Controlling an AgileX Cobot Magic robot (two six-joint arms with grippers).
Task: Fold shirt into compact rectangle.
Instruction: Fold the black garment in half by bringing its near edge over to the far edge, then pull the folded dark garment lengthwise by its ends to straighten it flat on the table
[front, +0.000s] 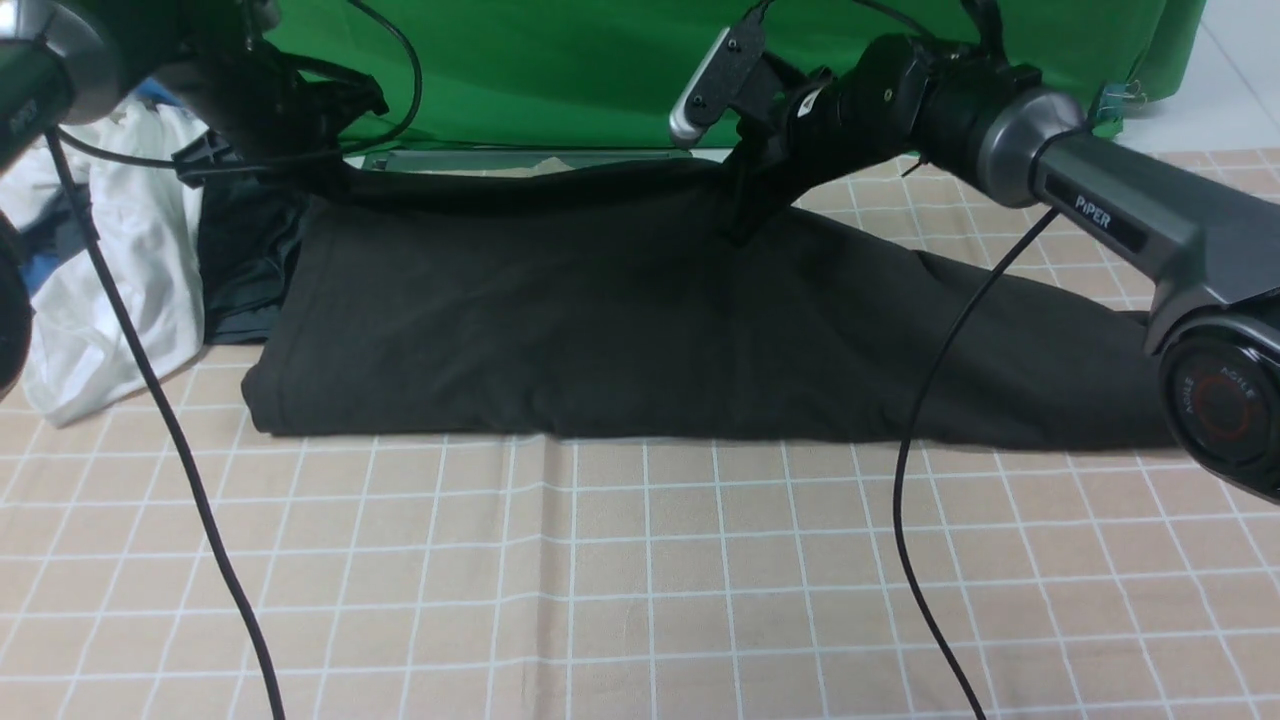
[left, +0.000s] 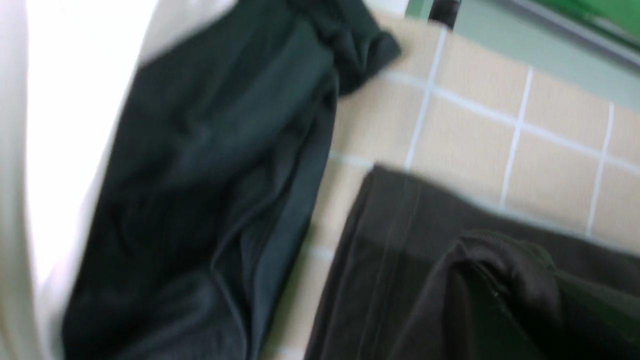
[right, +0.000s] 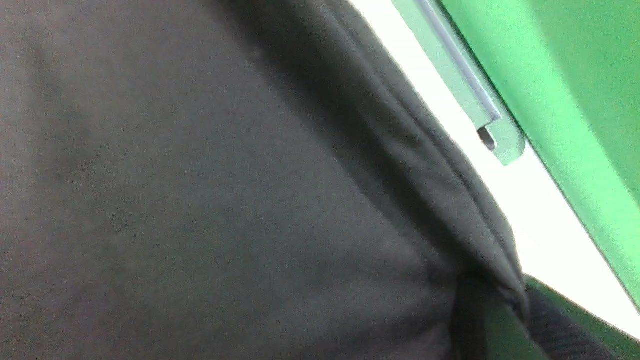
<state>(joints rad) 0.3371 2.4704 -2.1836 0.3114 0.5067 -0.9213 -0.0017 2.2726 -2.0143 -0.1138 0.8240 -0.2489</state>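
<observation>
We pinched the shirt (front: 620, 330) edge in left gripper (front: 305, 170) and right gripper (front: 742, 222); thin holds could slip.

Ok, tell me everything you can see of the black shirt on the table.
The shirt is black, matte, soft knit cotton by its look, with a stitched hem. It lies across the checked tablecloth as a long folded band, near edge flat and fairly straight, a sleeve-like part trailing to the right. Its far edge is lifted and pulled taut between the left hand and the right hand, each pinching a bunch of fabric. No print or label shows.
</observation>
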